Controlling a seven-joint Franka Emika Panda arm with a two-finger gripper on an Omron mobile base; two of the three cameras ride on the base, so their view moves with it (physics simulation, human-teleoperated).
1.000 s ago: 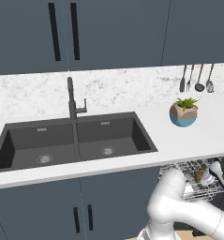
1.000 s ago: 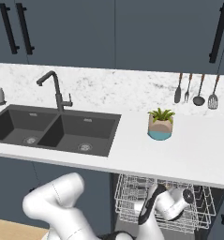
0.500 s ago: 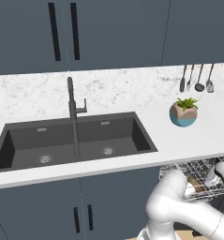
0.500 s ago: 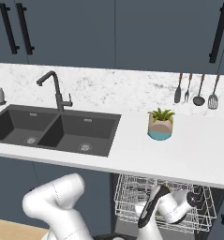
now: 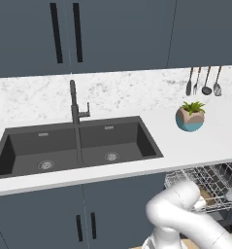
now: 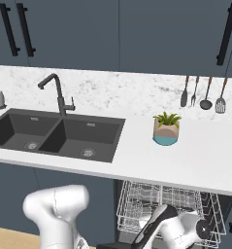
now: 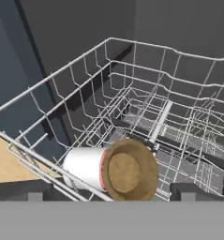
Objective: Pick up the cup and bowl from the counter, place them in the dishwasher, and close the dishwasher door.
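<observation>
No text, label, brand, number or sign can be read anywhere in these pictures; every surface that shows is plain and unmarked.

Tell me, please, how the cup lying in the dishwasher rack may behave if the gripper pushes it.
The cup lies on its side on the wire rack, so its round wall would probably let it roll. The rack's wires may stop it soon. It looks rigid, not floppy. The open gripper is not holding it.
</observation>
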